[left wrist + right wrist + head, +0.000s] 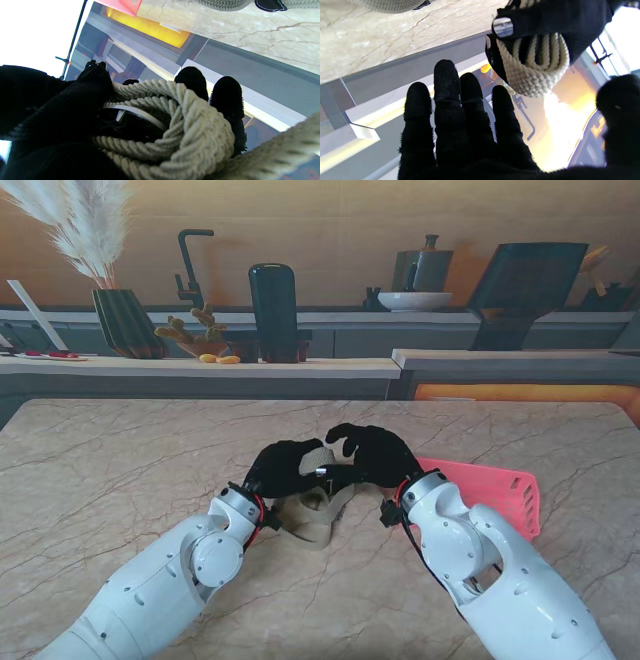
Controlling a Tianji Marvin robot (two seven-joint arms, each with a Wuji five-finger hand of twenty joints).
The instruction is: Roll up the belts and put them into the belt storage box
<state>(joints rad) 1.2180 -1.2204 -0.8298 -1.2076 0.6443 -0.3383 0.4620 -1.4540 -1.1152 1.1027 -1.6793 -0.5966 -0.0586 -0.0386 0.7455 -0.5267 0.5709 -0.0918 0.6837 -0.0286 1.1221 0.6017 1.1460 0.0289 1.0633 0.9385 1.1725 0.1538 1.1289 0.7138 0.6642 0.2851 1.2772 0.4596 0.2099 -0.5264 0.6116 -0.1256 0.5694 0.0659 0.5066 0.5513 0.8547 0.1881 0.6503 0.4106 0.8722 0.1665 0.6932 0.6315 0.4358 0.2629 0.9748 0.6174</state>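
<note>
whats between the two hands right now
In the stand view, the coiled braided belt sits between the left hand and right hand; the left hand grips it, the right hand's fingers are spread open beside it.

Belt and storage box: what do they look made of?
Belt: looks like braided off-white cord or cotton rope, matte; the twisted strands show plainly in the left wrist view. A shiny silver piece on it is probably a metal buckle. Storage box: pink, likely moulded plastic with a slotted wall, slightly glossy.
</note>
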